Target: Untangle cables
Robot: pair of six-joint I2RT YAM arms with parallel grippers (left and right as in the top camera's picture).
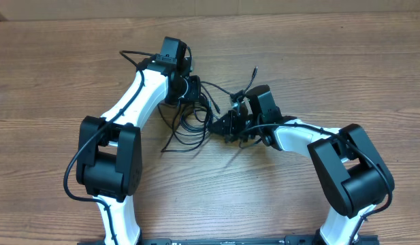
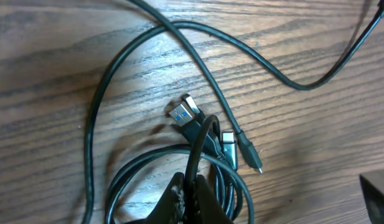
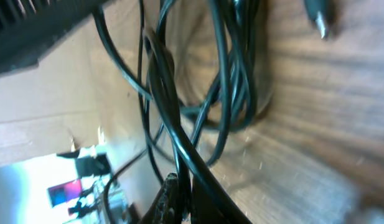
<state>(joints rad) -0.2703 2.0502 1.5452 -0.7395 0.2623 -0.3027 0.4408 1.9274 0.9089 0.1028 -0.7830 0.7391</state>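
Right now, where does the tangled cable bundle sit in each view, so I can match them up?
Overhead: cable bundle lies mid-table between left gripper and right gripper.
Left wrist: cable bundle lower centre, one strand pinched in the left gripper.
Right wrist: cable bundle centre, strands running down into the right gripper.
Shared landmark: the wooden table beneath it.

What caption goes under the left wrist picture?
Left gripper pinching one black cable near a blue USB plug on the wooden table.

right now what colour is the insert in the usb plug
Blue, inside the metal USB plug; clearest in the left wrist view.
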